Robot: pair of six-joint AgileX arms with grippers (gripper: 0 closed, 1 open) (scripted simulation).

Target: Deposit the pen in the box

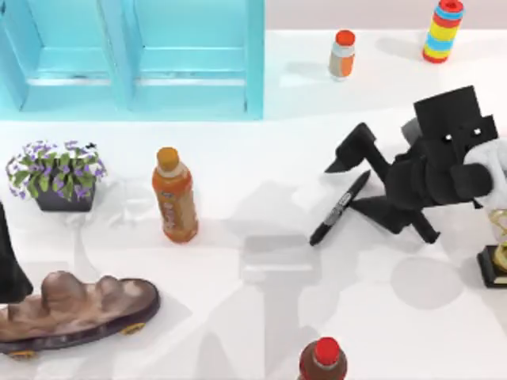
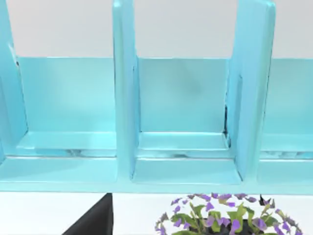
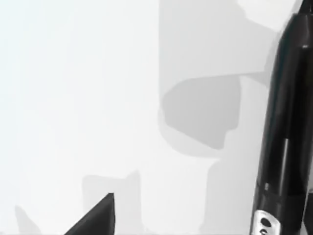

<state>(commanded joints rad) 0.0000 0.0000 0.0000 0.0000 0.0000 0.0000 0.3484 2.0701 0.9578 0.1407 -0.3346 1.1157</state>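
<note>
The black pen point(image 1: 341, 207) lies flat on the white table, right of centre, slanting from lower left to upper right. My right gripper point(image 1: 348, 187) is open and low over the pen's upper end, one finger on each side of it. In the right wrist view the pen point(image 3: 283, 137) runs along one edge, with one fingertip point(image 3: 98, 218) well apart from it. The light blue box point(image 1: 253, 71) with upright dividers stands at the back left, and the left wrist view faces its compartments point(image 2: 124, 98). My left arm point(image 1: 9, 269) is parked at the left edge, one finger point(image 2: 95, 220) showing.
An orange bottle point(image 1: 174, 194) stands left of the pen. A potted purple plant point(image 1: 57, 174) and a brown rock ornament point(image 1: 75, 309) sit at the left. A red-capped bottle point(image 1: 322, 360) is in front; a small bottle point(image 1: 341, 54), striped bottle point(image 1: 442, 30) and gold trophy point(image 1: 497, 253) at the right.
</note>
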